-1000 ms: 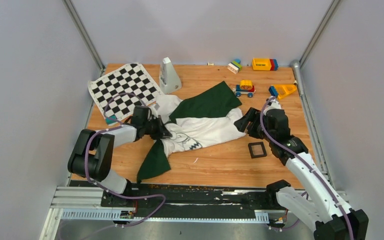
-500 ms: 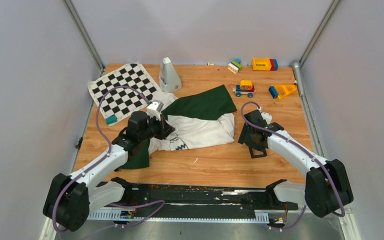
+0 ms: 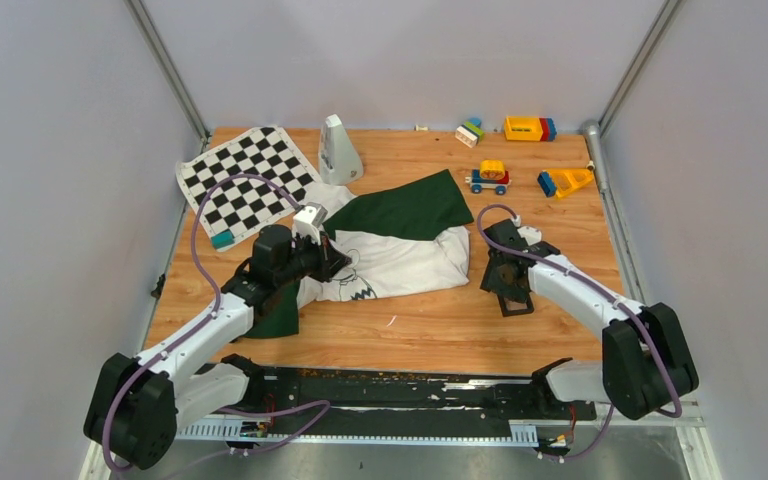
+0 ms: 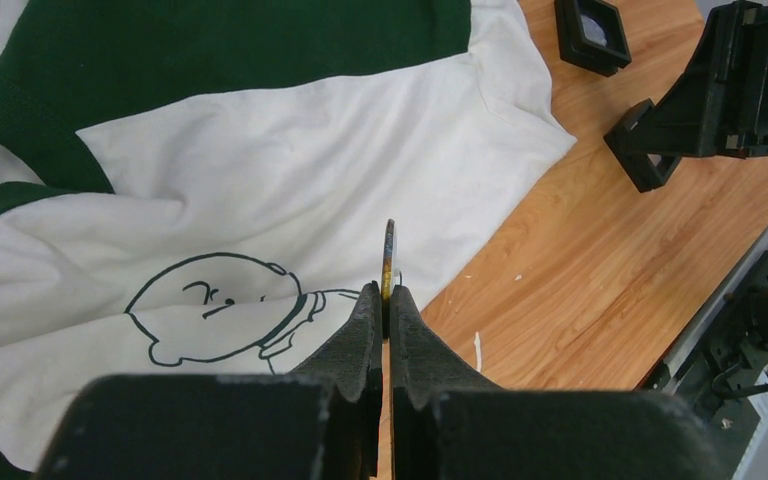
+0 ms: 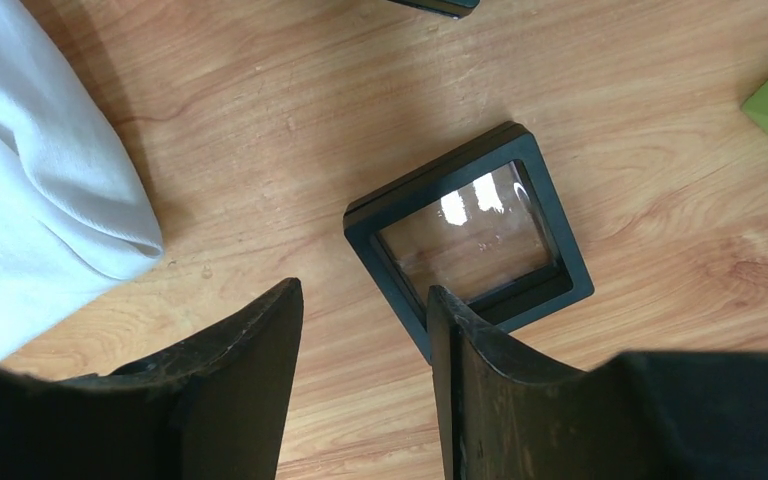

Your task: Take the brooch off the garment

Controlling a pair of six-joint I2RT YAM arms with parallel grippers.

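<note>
The wooden table [image 3: 440,330] fills the middle of the overhead view. The shirt [image 3: 410,260] lies crumpled at its centre, white body toward the lower middle, one dark green sleeve spread toward the upper middle and another bunched at lower left under my left arm. The checkered mat [image 3: 250,180] lies flat in the upper left corner of the table, just beside the shirt.

My left gripper [image 4: 384,300] sits at the bottom centre of my left wrist view, above the white cloth and right of the line-drawn cartoon. Its two fingers are pressed together on a thin piece of metal. My right gripper [image 5: 365,300] is low over bare wood at the bottom of my right wrist view, fingers spread with wood grain showing between them. The white edge of the shirt is at the left of that view, apart from the fingers.

The small black square tray [image 5: 470,235] lies at the centre of the right wrist view, and my right-hand finger overlaps its lower left corner.

The brooch [image 4: 389,255], a yellowish-gold sliver, stands upright out of my left fingertips. I cannot tell if it touches the cloth.
</note>
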